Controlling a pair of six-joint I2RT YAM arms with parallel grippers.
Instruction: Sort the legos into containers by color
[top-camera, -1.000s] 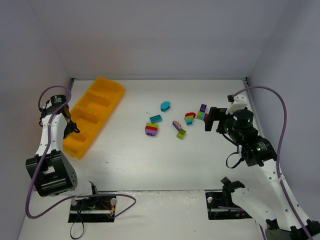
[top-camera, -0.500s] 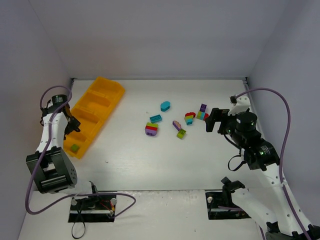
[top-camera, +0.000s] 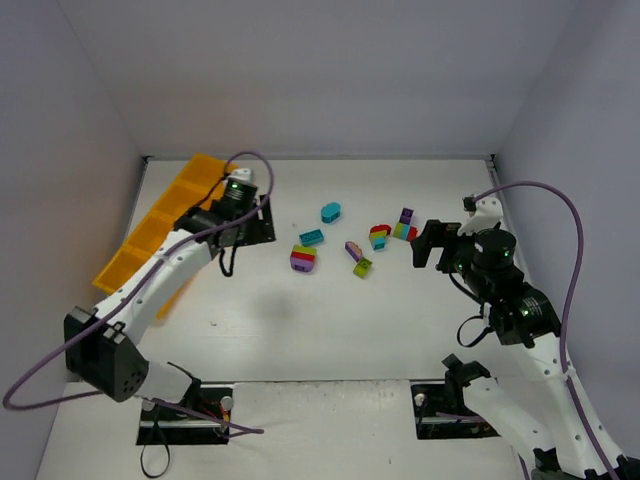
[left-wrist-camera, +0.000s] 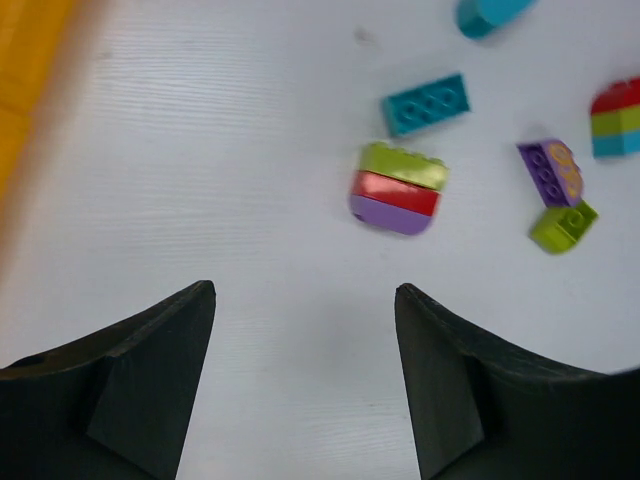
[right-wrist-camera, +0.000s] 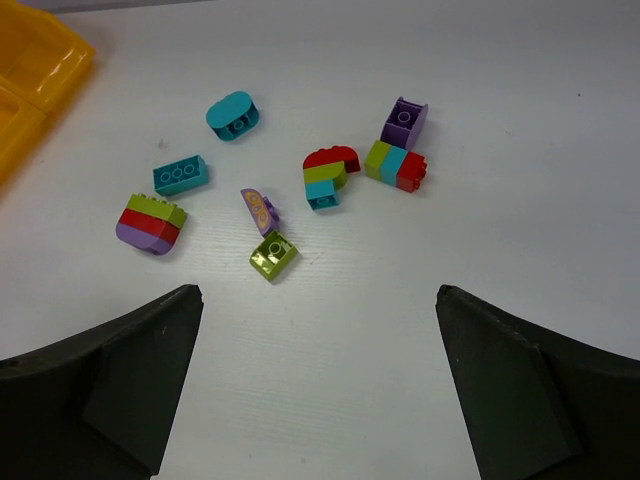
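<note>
The legos lie loose mid-table: a teal rounded one (top-camera: 330, 212), a teal brick (top-camera: 311, 238), a lime-red-purple stack (top-camera: 303, 259), a purple piece (top-camera: 353, 249), a lime brick (top-camera: 362, 267), a red-lime-teal stack (top-camera: 380, 236), a purple brick (top-camera: 406, 215) and a lime-teal-red row (top-camera: 403, 231). The containers are one orange tray (top-camera: 130, 255) at the left, partly under the left arm. My left gripper (top-camera: 258, 222) (left-wrist-camera: 302, 288) is open and empty, left of the striped stack (left-wrist-camera: 398, 188). My right gripper (top-camera: 425, 243) (right-wrist-camera: 318, 290) is wide open, right of the pile, nearest the lime-teal-red row.
White walls close in the table on the left, back and right. The tray's corner shows at the left edge of both wrist views (left-wrist-camera: 25, 60) (right-wrist-camera: 35, 70). Arm bases and cables sit at the near edge.
The left gripper was over the tray's near compartment, where a lime brick showed, then swung right toward the pile, opening wider. The right arm barely moved.
</note>
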